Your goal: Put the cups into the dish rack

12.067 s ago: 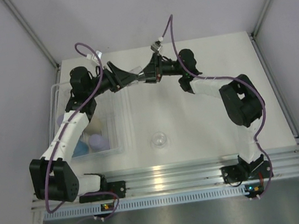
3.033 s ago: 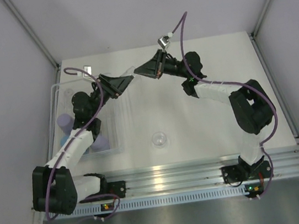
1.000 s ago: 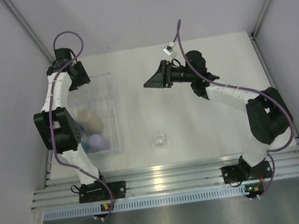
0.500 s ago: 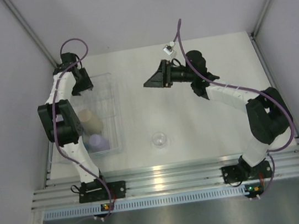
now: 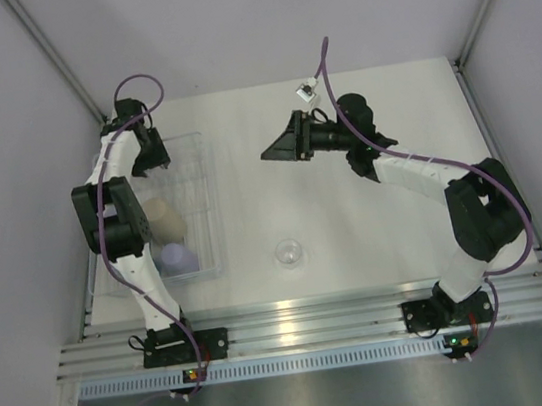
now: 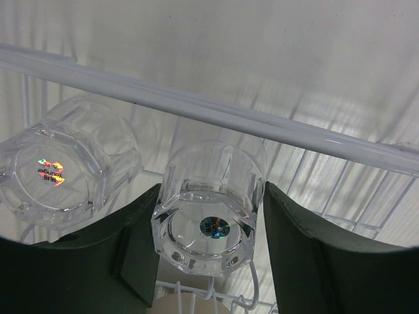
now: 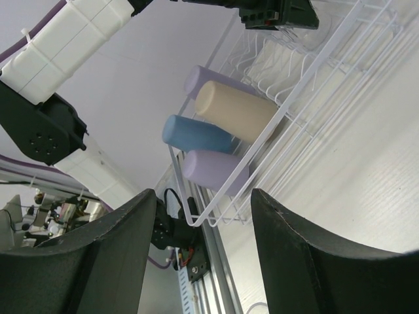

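Jaws of the left gripper (image 6: 211,186) are closed against both sides of a clear cup (image 6: 209,229), its base toward the wrist camera. It sits at the 12 o'clock end of the dish rack (image 5: 216,211), with a second clear cup (image 6: 65,170) lying just beside it at its 9 o'clock. Three seconds ago this arm held the cup out past the rack's 3 o'clock rim, close to the right gripper (image 7: 201,196). It has since swung round to the rack's far end, and in the last half second it has barely shifted (settling, by the look of it). Whether the cup already rests on the slats I cannot tell. The right jaws stand wide apart with nothing between them, toward 12 o'clock of the worktop (image 5: 377,239). Four opaque tumblers (image 7: 239,111) lie at the rack's 6 o'clock end, so letting go here would make six loaded. That leaves the last clear cup (image 5: 288,253) alone on the worktop, near 6 o'clock.
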You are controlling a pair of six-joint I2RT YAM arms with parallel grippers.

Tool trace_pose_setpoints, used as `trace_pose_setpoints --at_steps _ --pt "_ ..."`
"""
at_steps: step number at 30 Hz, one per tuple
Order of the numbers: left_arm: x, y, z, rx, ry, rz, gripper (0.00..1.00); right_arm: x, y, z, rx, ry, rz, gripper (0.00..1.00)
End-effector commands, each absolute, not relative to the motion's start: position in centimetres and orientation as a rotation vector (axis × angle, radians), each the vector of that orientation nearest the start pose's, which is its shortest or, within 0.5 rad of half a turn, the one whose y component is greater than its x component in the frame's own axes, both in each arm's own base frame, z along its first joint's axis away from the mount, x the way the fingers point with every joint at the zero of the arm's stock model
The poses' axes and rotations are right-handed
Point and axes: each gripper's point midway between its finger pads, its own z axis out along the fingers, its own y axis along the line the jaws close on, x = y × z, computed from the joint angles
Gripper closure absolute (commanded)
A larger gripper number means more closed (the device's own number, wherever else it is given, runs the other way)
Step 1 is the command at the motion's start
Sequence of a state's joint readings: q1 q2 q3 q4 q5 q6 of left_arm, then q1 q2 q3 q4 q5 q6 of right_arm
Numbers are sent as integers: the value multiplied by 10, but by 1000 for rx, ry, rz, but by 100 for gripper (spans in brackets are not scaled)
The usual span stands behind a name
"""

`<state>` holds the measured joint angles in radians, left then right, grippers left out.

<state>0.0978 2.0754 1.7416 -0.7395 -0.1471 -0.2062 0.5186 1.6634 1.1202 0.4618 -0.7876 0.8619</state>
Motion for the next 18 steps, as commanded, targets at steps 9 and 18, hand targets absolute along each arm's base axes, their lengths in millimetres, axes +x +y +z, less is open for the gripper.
trace_pose_setpoints --at_steps 9,18 --pt "486 63 95 -420 2553 208 23 319 351 288 -425 1788 1639 40" --pt "485 63 123 -441 2489 213 20 318 347 282 -446 1822 1583 40"
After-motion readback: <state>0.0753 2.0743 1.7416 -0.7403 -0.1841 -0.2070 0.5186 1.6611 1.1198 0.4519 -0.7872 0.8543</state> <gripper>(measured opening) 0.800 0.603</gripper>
